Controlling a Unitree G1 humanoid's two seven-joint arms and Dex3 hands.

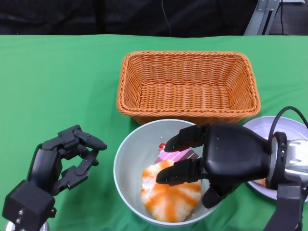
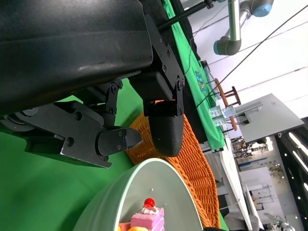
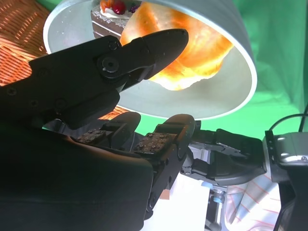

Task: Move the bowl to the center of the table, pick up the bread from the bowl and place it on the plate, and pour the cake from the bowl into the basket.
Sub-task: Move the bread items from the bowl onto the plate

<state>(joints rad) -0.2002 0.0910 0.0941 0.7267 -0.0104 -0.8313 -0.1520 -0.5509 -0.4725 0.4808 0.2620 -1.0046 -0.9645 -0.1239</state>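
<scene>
Right hand [image 1: 211, 156] hovers over the bowl [image 1: 126, 163] w/ fingers spread above the bread [image 1: 168, 195], gripping nothing; left hand [image 1: 67, 159] lower left, nearly closed, empty.

glossy black right hand [image 1: 219, 159], silver wrist, looping black cable, matte black left hand [image 1: 65, 159] with screws

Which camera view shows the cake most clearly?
The left wrist view: the cake with its red cherry sits unobstructed in the bowl. In the head view the right hand hides most of it. The right wrist view shows only its edge.
</scene>
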